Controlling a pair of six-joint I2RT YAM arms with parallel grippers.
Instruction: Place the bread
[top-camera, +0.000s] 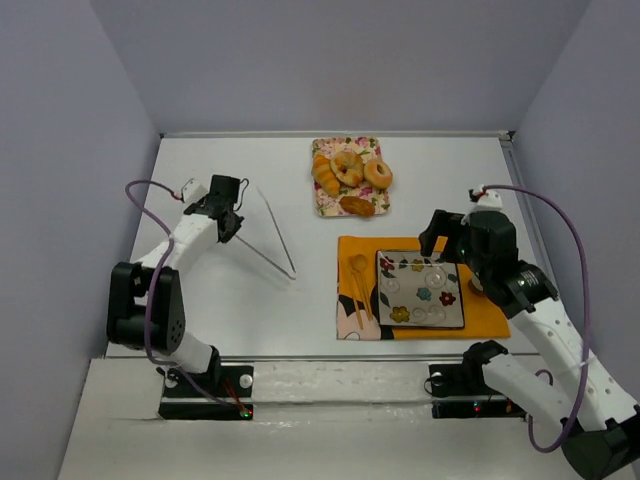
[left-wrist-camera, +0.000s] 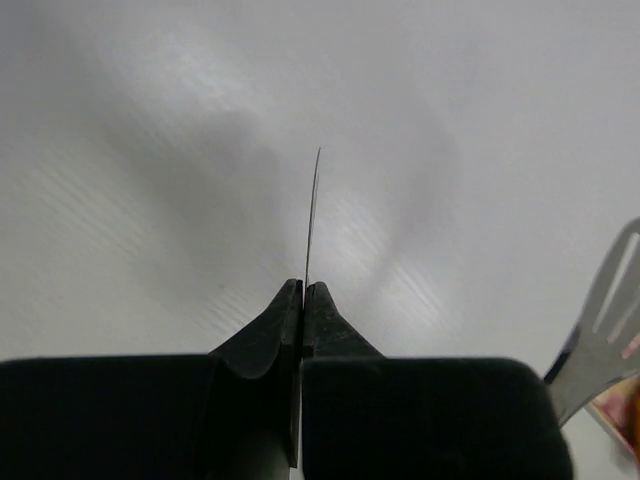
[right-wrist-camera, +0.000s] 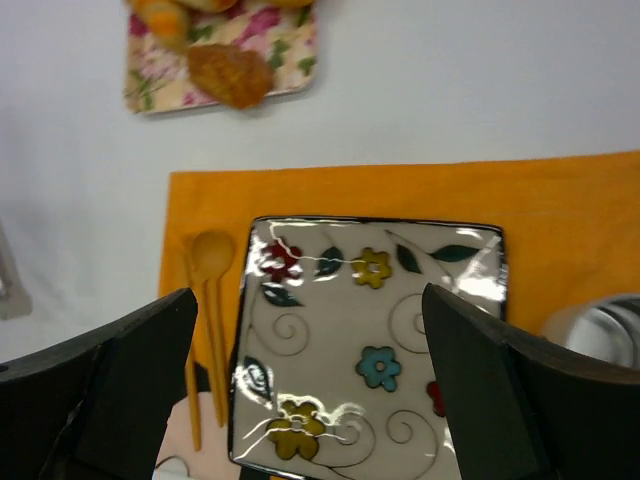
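The bread (top-camera: 378, 174) sits on the floral tray (top-camera: 325, 205) at the far side of the bench (top-camera: 230, 300), while the left tool (left-wrist-camera: 303, 290) pinches metal tongs (top-camera: 279, 238), probably to lift it, and the right tool (right-wrist-camera: 308, 292) hangs spread above the flowered plate (right-wrist-camera: 440, 300), its likely destination.

Top view looks steeply down over the whole counter (top-camera: 230, 300). Wrist views sit close: left facing counter, right above the plate (right-wrist-camera: 370, 340), shared with top.

The plate (right-wrist-camera: 330, 300) is showing white with red, yellow and blue flowers, dark leaves and thin swirls. The mat (right-wrist-camera: 400, 190) is glowing orange. The tray (top-camera: 325, 204) is wearing pink-and-green florals. The bread (top-camera: 378, 174) is shining golden orange-brown. The tongs (left-wrist-camera: 590, 360) are gleaming silver.
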